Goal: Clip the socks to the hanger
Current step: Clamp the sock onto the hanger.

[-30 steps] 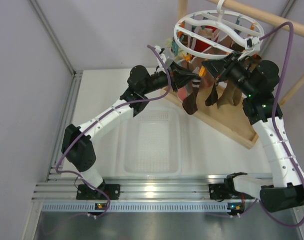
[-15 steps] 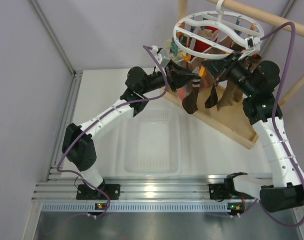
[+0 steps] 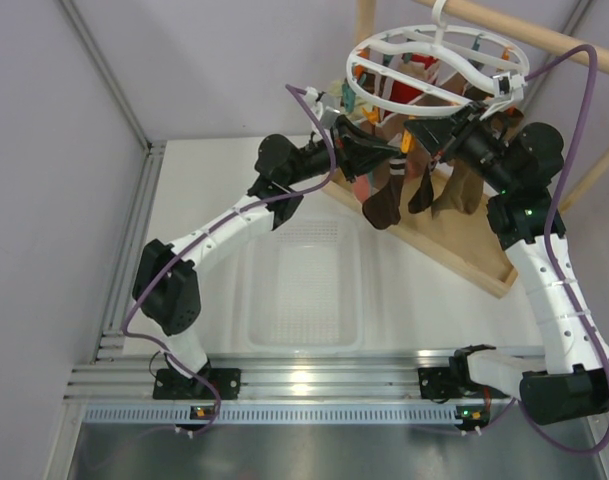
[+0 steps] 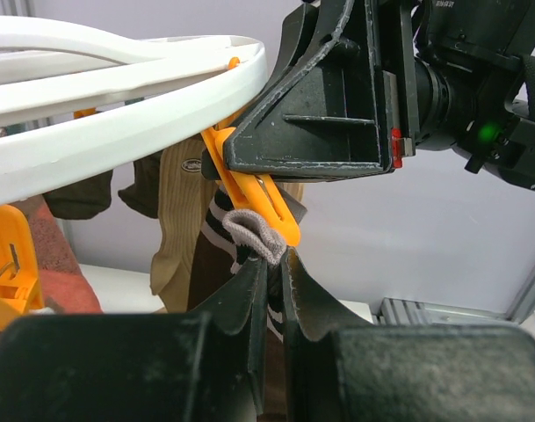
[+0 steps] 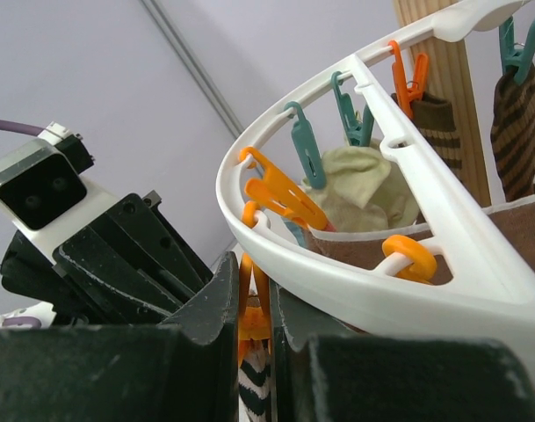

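The white ring hanger (image 3: 439,68) hangs from the wooden rod at the back right. My left gripper (image 3: 381,157) is shut on the striped cuff of a dark brown sock (image 3: 383,203). In the left wrist view the closed fingers (image 4: 274,261) pinch the cuff (image 4: 249,234) right under an orange peg (image 4: 249,189). My right gripper (image 3: 441,135) is shut on that orange peg (image 5: 255,294), squeezing its handles just below the hanger ring (image 5: 408,264). The striped cuff (image 5: 254,387) shows beneath the peg. A second brown sock (image 3: 421,190) hangs beside the first.
Tan (image 3: 456,190) and red (image 3: 409,95) socks hang from other pegs. Teal pegs (image 5: 300,132) dangle along the ring. The wooden rod (image 3: 529,32) is above the hanger, and the plank stand (image 3: 464,245) is below and behind. A translucent tub (image 3: 299,285) sits mid-table.
My left gripper has risen slightly toward the ring with the sock cuff. The hanger and right gripper have shifted only a little.
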Motion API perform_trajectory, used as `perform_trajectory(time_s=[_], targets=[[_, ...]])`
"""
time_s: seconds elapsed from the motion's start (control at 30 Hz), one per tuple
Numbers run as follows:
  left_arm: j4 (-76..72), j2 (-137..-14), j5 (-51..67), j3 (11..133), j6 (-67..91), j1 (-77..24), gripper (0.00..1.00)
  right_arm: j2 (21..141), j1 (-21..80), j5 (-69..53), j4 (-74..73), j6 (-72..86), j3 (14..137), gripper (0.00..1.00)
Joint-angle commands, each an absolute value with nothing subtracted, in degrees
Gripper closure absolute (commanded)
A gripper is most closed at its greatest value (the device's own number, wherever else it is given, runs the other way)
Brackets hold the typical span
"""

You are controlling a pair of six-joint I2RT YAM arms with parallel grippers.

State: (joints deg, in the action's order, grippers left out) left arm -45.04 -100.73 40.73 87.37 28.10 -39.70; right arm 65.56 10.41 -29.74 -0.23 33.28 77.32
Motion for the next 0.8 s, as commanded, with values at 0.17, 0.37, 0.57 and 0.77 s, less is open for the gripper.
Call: perform_trajectory(time_s=[0.17, 0.37, 0.57, 0.77], targets=[[-53.6, -103.8, 43.9, 91.8, 37.6, -40.1, 1.0, 65.2, 11.7, -37.6, 2.5, 34.7, 76.4, 1.0], [-54.7, -105.0, 43.6, 93.2, 39.5, -40.1, 1.0, 65.1, 11.7, -38.7, 2.2, 35.1, 76.4, 0.97], [-54.8, -105.6, 43.3, 93.8, 39.7, -40.1, 1.0, 65.3, 11.6, -38.9, 0.2, 35.1, 77.0, 0.76], [-54.8, -105.9, 42.9, 93.9, 39.7, -40.1, 1.0, 65.5, 11.6, -39.3, -1.8, 34.8, 77.8, 0.68]])
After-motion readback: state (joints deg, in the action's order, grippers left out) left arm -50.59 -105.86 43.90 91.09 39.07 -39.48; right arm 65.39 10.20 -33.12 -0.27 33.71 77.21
